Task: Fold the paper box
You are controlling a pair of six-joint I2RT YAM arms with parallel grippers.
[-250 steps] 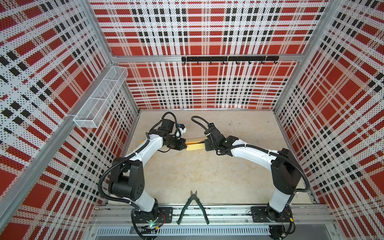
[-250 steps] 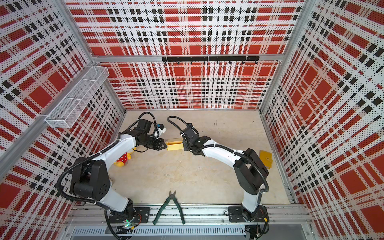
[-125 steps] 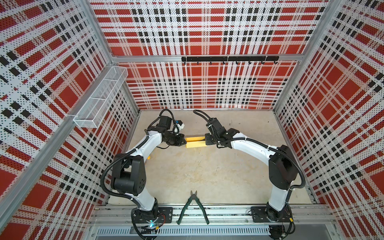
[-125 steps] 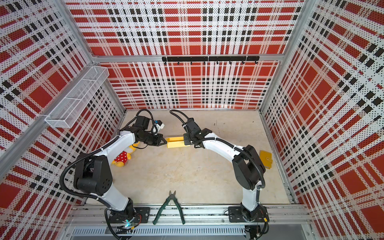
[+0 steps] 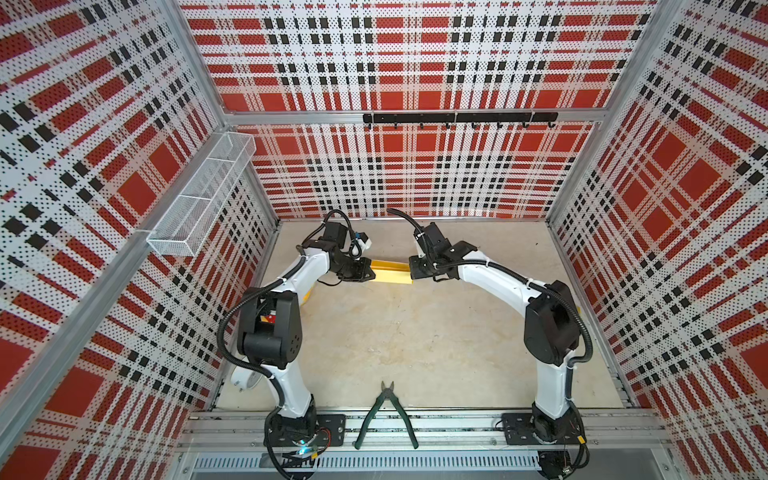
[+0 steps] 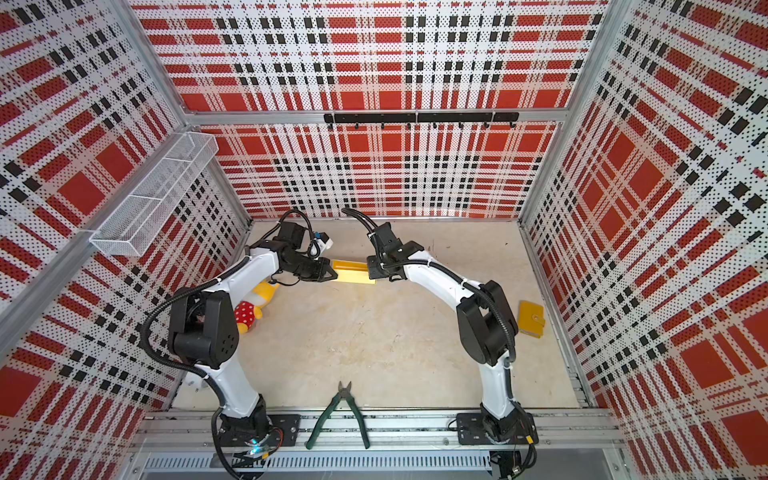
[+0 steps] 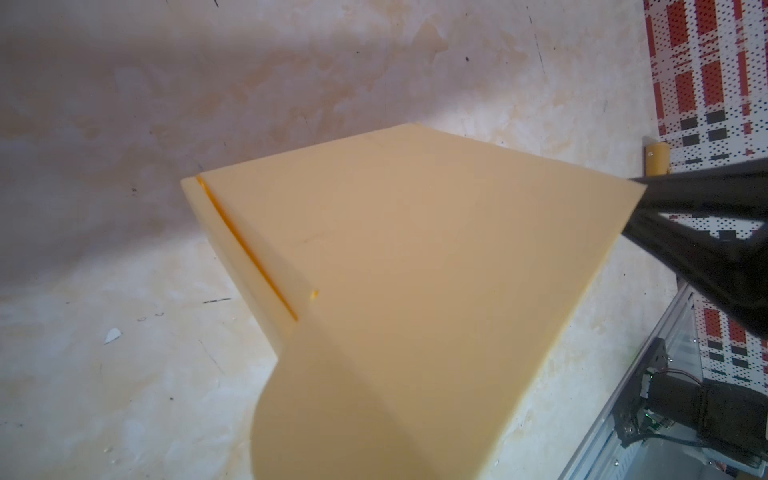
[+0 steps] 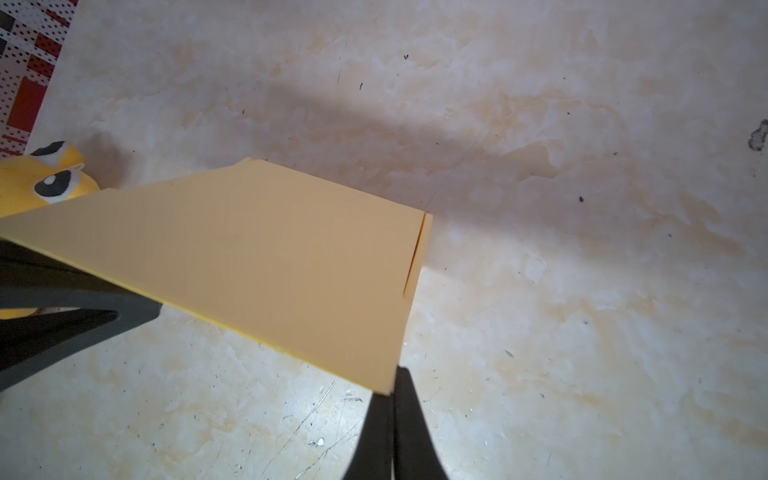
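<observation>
Paper box (image 5: 390, 274) clamped endwise; left gripper (image 5: 368, 273), right gripper (image 5: 412, 272).

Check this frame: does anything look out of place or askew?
The green-handled pliers lie half off the table, nose on it and handles across the front rail, far from the work. The paper box looks fine, pinched at its ends by the left hand and right hand.

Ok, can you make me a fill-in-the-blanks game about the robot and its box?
The left end effector and right end effector are both shut on the pale ___ paper box.
The pliers have ___ handles.
The plush toy lies beside the ___ arm.
Missing words: yellow, green, left.
</observation>
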